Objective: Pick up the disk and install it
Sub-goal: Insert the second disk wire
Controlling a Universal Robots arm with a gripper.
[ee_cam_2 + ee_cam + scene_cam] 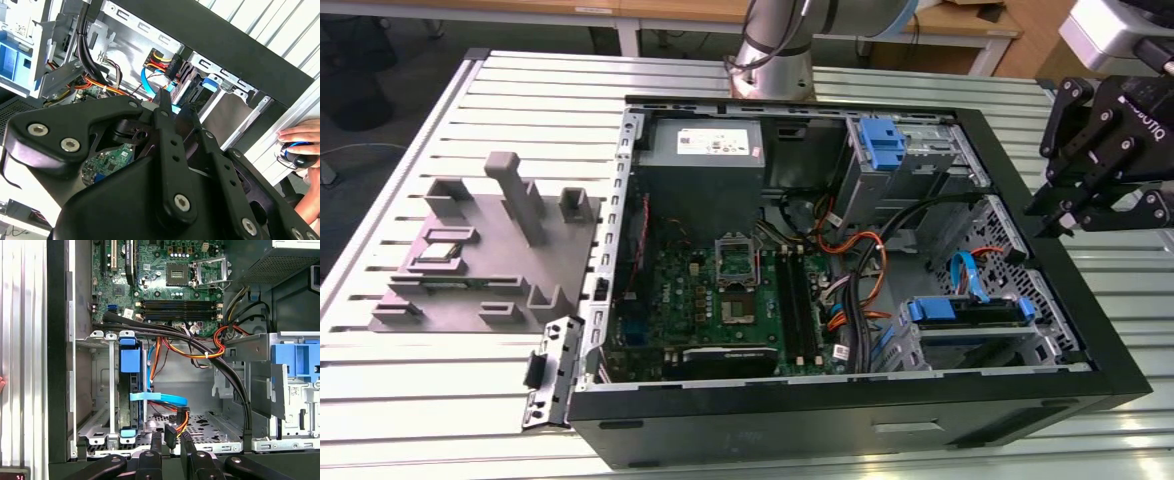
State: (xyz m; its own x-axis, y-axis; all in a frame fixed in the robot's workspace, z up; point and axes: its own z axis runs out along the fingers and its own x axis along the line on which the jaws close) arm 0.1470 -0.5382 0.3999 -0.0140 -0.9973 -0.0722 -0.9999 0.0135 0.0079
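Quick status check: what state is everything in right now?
Computer case: lying flat, side open.
Disk: in its blue carrier, sitting in the drive cage.
End effector: at the case's edge by the drive cage, holding nothing.
Processor socket: uncovered, no cooler.
Hand: resting on a mouse.

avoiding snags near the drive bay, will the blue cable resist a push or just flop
The blue cable is a thin flat ribbon curving loosely across the bay, so it would probably bend aside rather than resist. It looks light. One end seems to be plugged in, so it would likely swing, not slide free.
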